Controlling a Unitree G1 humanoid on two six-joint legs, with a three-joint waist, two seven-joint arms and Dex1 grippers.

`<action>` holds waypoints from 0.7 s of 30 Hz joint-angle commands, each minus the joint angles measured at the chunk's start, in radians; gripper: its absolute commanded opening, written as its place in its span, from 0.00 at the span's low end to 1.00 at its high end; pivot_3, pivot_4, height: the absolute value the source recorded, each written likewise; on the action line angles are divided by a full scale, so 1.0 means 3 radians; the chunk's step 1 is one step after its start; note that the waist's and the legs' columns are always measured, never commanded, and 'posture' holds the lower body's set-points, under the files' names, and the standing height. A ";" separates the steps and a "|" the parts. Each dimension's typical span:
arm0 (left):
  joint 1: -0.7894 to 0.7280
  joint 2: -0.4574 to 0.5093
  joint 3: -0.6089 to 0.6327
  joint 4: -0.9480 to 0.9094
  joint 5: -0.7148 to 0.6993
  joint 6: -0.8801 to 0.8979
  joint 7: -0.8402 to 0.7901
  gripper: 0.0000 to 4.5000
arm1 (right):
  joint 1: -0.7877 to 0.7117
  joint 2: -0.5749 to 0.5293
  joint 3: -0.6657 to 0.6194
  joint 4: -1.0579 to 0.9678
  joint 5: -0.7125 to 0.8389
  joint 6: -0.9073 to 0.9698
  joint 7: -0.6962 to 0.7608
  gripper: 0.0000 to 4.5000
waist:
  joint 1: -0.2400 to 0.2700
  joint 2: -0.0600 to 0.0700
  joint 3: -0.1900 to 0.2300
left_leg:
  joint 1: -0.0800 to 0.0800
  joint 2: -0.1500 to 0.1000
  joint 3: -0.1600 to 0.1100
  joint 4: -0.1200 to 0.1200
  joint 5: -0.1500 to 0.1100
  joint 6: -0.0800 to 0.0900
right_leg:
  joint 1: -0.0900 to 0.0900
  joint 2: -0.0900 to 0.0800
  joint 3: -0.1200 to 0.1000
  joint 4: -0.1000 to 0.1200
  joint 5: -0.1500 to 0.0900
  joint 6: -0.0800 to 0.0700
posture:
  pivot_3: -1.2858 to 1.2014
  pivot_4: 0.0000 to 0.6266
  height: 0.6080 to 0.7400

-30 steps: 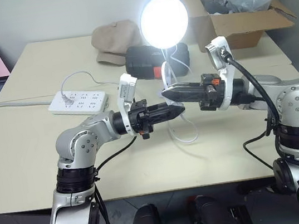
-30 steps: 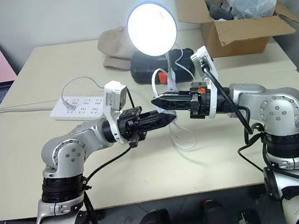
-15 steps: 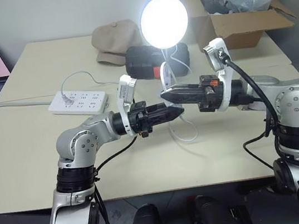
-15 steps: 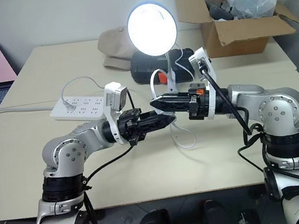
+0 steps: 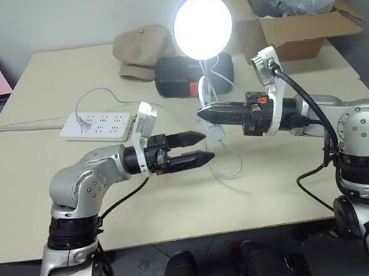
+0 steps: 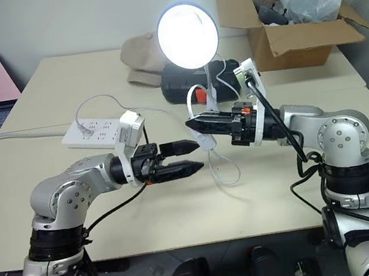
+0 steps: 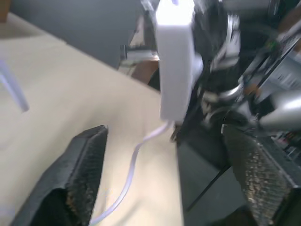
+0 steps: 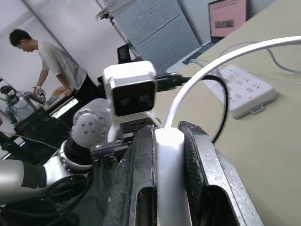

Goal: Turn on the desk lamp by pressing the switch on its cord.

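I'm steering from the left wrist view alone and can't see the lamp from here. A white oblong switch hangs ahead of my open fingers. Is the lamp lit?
Observer: Yes. The small desk lamp with the round shade glows bright white at the back of the table.
Operator: What is holding the switch up?
Observer: The right hand is shut on the small white oblong switch, with one black finger on either side of it.
Operator: Is anything plugged in?
Observer: A thin white cord runs into the white multi-socket power strip on the robot's left side of the table.
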 commanded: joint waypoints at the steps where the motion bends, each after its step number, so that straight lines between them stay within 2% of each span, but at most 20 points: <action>1: 0.0179 0.0271 -0.0113 -0.0245 0.0541 -0.0667 -0.0116 1.00 | 0.0037 0.0072 -0.0043 0.0097 -0.0111 0.0012 -0.0372 0.09 | -0.0001 0.0000 0.0000 | 0.0000 0.0001 0.0000 0.0000 0.0000 0.0000 | -0.0001 0.0000 0.0000 0.0000 0.0000 0.0000 | 0.52 0.24 1.00; 7: 0.0369 0.0392 0.0028 -0.0444 0.0808 -0.1062 0.0053 1.00 | 0.0113 0.0233 0.0169 0.0493 -0.0762 -0.0173 -0.0859 0.09 | 0.0011 0.0000 0.0000 | -0.0002 0.0000 0.0002 -0.0001 0.0000 0.0000 | -0.0002 -0.0002 0.0000 -0.0001 0.0000 0.0000 | 0.52 0.24 1.00; 12: 0.0594 0.0520 0.0070 -0.0540 0.1013 -0.1271 0.0125 1.00 | -0.0027 0.0451 0.0295 0.1097 -0.1294 -0.0621 -0.0947 0.09 | 0.0008 0.0000 0.0000 | -0.0001 0.0001 0.0003 -0.0001 0.0000 0.0000 | -0.0003 -0.0001 0.0001 -0.0001 -0.0001 0.0000 | 0.52 0.24 1.00; 17: 0.0666 0.0517 0.0167 -0.0545 0.1042 -0.1253 0.0294 1.00 | -0.0166 0.0579 0.0291 0.1529 -0.1609 -0.0871 -0.0955 0.09 | 0.0007 0.0000 0.0000 | -0.0002 0.0002 0.0003 -0.0002 0.0000 0.0000 | -0.0005 0.0000 0.0001 -0.0001 0.0000 0.0000 | 0.52 0.24 1.00; 19: 0.0678 0.0517 0.0186 -0.0549 0.1015 -0.1229 0.0319 1.00 | -0.0186 0.0605 0.0279 0.1591 -0.1675 -0.0906 -0.0923 0.25 | 0.0010 0.0000 0.0000 | -0.0002 0.0002 0.0003 -0.0002 0.0000 0.0000 | -0.0005 0.0000 0.0001 -0.0001 -0.0001 0.0000 | 0.52 0.24 1.00; 21: 0.0703 0.0512 0.0207 -0.0560 0.1016 -0.1208 0.0373 1.00 | -0.0192 0.0625 0.0253 0.1594 -0.1701 -0.0906 -0.0897 0.33 | 0.0010 0.0000 0.0000 | -0.0002 0.0001 0.0004 -0.0002 0.0000 0.0000 | -0.0005 0.0000 0.0002 -0.0001 0.0000 0.0000 | 0.52 0.24 1.00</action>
